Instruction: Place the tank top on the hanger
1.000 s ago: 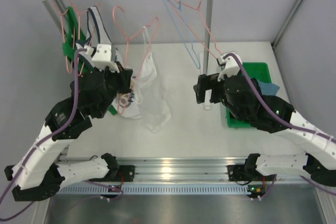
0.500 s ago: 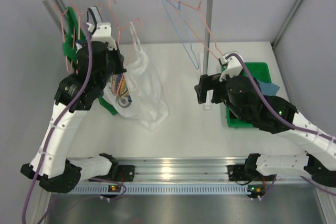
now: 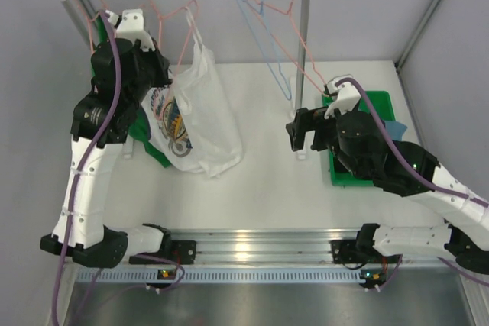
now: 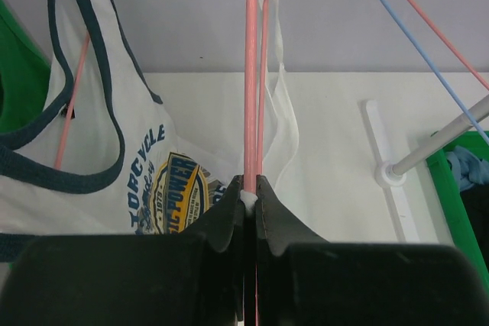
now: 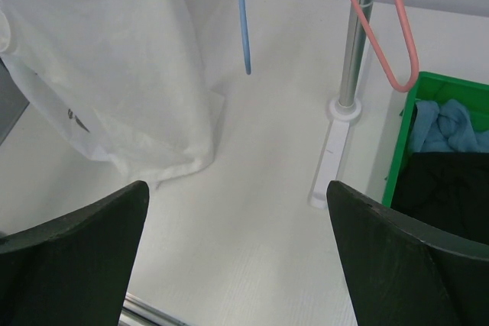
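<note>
Though overhead hides it, wrist view shows left hand (image 4: 250, 183) pinching the hanger (image 4: 251, 74).

White tank top (image 3: 208, 116) on pink hanger (image 4: 250, 74)

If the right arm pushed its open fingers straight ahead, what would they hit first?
Those right fingers would most likely meet the white tabletop, in the gap between the plain white tank top and the white foot of the metal rack. Depth is hard to judge.
</note>
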Robot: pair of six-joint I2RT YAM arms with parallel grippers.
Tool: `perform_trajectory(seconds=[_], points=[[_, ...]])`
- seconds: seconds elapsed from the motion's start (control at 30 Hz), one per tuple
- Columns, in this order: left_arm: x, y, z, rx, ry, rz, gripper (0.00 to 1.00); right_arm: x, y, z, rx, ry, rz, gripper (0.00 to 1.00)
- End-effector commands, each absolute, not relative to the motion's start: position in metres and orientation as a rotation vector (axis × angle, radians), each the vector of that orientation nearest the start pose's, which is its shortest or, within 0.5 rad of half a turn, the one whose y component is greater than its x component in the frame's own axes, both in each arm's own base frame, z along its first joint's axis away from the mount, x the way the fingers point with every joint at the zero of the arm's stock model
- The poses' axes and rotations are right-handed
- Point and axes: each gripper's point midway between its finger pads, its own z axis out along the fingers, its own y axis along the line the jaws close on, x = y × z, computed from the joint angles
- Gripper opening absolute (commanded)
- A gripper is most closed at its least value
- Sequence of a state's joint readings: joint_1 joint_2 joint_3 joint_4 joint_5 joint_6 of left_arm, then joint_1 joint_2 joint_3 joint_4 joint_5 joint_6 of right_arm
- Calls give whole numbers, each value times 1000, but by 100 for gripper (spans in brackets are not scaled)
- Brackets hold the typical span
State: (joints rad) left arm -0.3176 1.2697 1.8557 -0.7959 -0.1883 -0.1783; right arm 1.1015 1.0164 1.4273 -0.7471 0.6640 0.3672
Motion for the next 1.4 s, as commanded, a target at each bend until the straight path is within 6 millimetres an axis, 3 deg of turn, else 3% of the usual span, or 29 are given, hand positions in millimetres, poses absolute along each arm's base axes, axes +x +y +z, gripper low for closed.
perform_trajectory(seconds=[0.0,0.27,0.53,0.8,1.03,1.07,1.2,1.37], points=[[354,-79,497,-14,1659,-227,0,212,210,389,-228,1809,430,99],[380,-58,499,-40,1648,-236,0,211,212,384,-230,1813,438,100],[400,-48,469,-33,1722,-245,0,211,214,378,-240,1825,439,100],[408,-42,442,-44,1769,-255,0,210,213,372,-245,1832,433,100],[401,-40,429,-54,1792,-250,0,209,214,369,-248,1837,435,100],[399,-39,429,-59,1793,-242,1,210,214,368,-247,1838,435,100],[395,-35,426,-72,1795,-225,26,210,216,367,-248,1842,438,100],[389,-31,434,-81,1774,-205,38,210,219,365,-256,1847,438,100]])
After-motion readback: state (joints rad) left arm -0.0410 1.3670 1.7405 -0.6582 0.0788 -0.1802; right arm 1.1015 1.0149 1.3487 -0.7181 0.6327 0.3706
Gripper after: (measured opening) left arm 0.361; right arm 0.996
